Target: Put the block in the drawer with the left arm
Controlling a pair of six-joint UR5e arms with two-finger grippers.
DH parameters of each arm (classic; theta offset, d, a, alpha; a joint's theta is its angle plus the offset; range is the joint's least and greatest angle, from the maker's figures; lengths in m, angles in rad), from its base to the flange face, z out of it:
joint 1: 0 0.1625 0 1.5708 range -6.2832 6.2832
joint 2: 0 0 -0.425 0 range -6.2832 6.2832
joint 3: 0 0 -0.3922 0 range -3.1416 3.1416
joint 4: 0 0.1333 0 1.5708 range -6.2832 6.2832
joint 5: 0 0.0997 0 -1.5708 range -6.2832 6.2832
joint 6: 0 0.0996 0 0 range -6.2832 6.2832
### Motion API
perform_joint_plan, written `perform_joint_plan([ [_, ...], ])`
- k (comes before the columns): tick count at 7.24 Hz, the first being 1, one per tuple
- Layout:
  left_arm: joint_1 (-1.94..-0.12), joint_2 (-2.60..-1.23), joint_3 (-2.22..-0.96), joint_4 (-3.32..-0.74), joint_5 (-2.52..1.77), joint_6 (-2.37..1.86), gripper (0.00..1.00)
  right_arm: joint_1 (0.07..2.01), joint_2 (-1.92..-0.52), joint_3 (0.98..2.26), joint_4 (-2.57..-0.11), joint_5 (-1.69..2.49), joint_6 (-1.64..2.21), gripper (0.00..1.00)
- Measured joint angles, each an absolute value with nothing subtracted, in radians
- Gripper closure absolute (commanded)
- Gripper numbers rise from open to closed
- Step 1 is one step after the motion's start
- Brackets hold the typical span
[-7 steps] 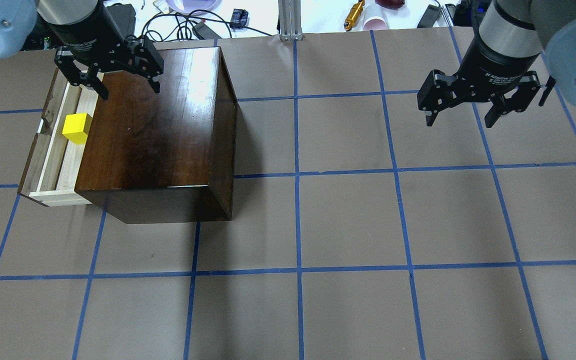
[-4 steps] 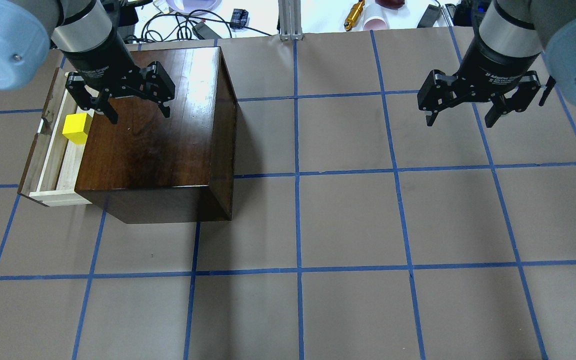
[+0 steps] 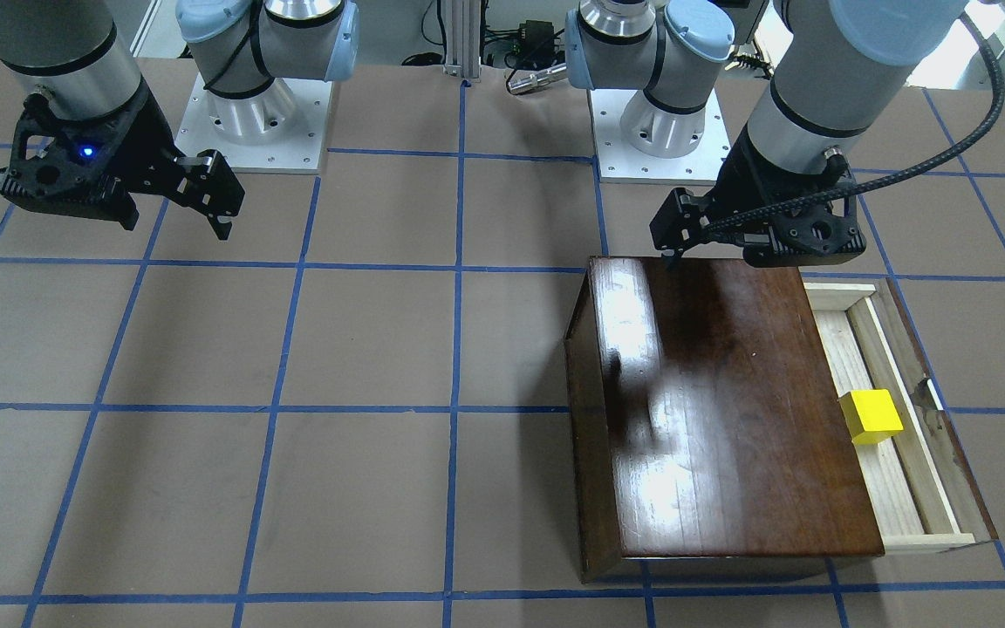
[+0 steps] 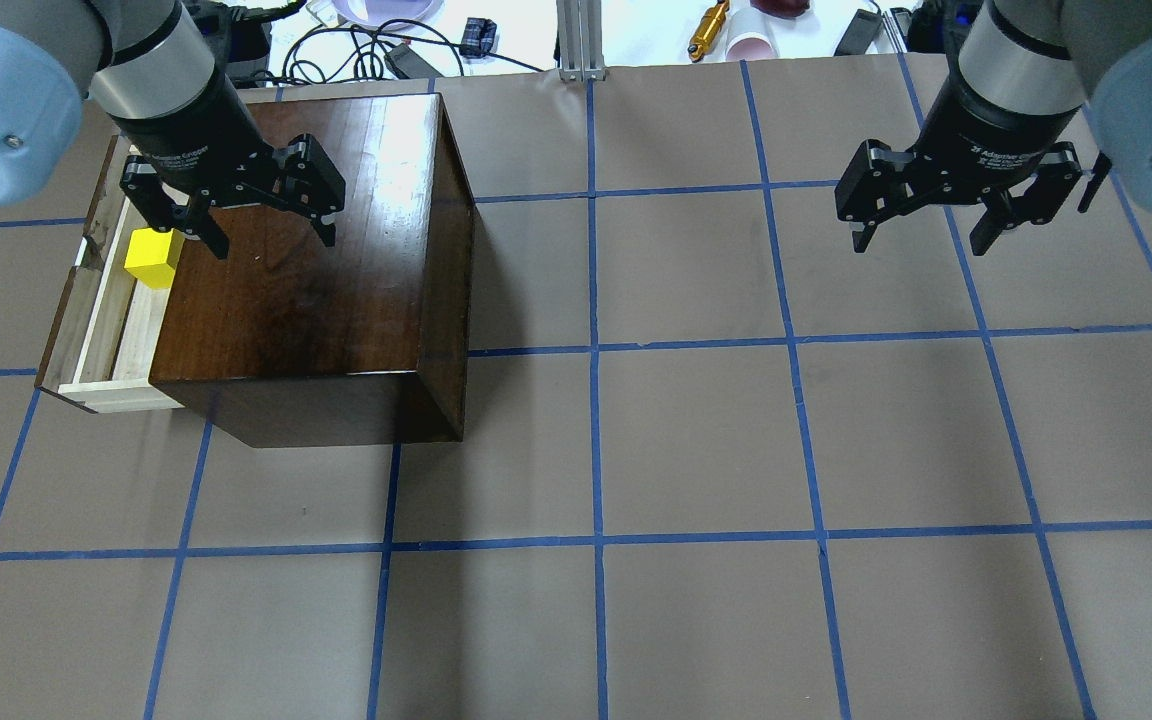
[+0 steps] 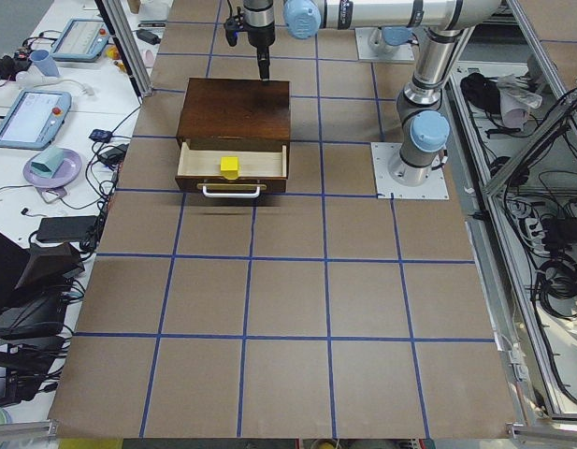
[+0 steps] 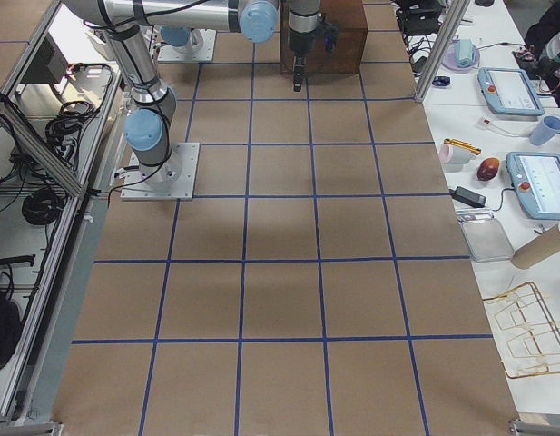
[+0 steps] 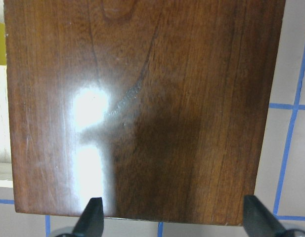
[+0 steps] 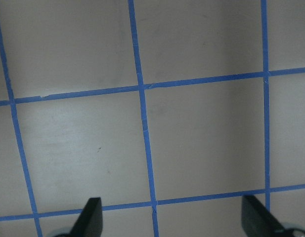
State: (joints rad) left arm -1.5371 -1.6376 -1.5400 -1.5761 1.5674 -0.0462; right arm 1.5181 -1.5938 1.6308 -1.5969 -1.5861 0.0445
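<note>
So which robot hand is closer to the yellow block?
The left one. The left gripper hangs open over the wooden box, some way from the block in the drawer. The right gripper, also open, hovers far across the table.

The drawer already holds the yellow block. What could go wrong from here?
1. The left arm hangs over the box with its jaws open; lowering from here would likely strike the glossy top.
2. The drawer stands open with the block inside; if pushed shut, the block might catch on the box front. The clearance is unclear.

yellow block (image 4: 154,259), dark-brown box (image 4: 316,270)
</note>
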Motion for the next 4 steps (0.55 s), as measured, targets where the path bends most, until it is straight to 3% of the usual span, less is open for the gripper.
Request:
perform_joint_plan([
  [4, -1.537, -1.637, -1.540, -1.575, 1.566, -0.041, 0.00, 1.518, -1.594, 1.631, -1.597, -1.586, 0.044, 0.00],
])
